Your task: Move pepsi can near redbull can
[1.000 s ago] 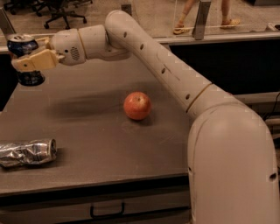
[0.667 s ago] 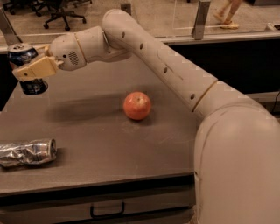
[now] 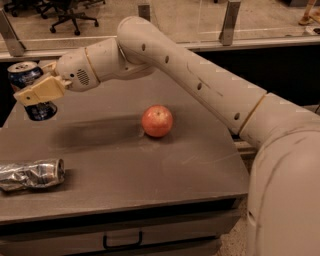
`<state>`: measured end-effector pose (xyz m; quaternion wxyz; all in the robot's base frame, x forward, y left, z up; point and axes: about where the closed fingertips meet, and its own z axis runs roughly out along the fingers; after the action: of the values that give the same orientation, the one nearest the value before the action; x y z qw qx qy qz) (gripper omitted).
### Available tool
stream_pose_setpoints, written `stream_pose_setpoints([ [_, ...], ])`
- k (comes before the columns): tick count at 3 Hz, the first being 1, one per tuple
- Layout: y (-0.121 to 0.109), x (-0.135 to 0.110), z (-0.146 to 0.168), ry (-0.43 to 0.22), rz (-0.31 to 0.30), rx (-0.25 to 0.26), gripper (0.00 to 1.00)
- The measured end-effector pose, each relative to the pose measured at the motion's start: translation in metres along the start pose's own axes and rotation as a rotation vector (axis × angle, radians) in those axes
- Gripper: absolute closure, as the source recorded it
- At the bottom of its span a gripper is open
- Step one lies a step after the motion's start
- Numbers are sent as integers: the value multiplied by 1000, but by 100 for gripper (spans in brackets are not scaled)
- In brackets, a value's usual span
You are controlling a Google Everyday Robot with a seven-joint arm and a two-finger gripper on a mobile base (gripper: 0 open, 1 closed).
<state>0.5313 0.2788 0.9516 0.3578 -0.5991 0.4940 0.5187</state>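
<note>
Gripper [image 3: 29, 95] sat at the far-left edge of the desk [image 3: 150, 170], out at the end of the arm [image 3: 200, 85], which reached in from the right side and crossed above the desk. Jaws were closed around the pepsi can [image 3: 24, 76]. One tan finger [image 3: 42, 90] lay across the can's front at mid-height; the other was hidden behind it. Can was roughly upright, silver top showing above the finger and dark blue base showing below. The base hung above the desk, clear of it.

Redbull can [image 3: 32, 174] lay on its side at the near-left of the desk, crumpled silver body, round end pointing right. It was well apart from the pepsi can, with bare desk between the two. Nothing was touching it.

Apple [image 3: 157, 120] stood near the middle of the desk, under the arm's forearm, clear of both cans and of the gripper. The arm threw a broad dark shadow on the desk just left of the apple.

Desk front showed a drawer with a dark handle [image 3: 122, 242]. Behind the desk there was a railing with posts [image 3: 229, 22], and office chairs [image 3: 70, 15] on the floor beyond.
</note>
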Motion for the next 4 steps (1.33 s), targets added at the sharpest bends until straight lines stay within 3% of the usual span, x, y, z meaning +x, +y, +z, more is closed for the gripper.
stream_pose_setpoints([
  [2, 14, 18, 11, 17, -92, 96, 100],
  [4, 26, 21, 20, 95, -158, 131, 100],
])
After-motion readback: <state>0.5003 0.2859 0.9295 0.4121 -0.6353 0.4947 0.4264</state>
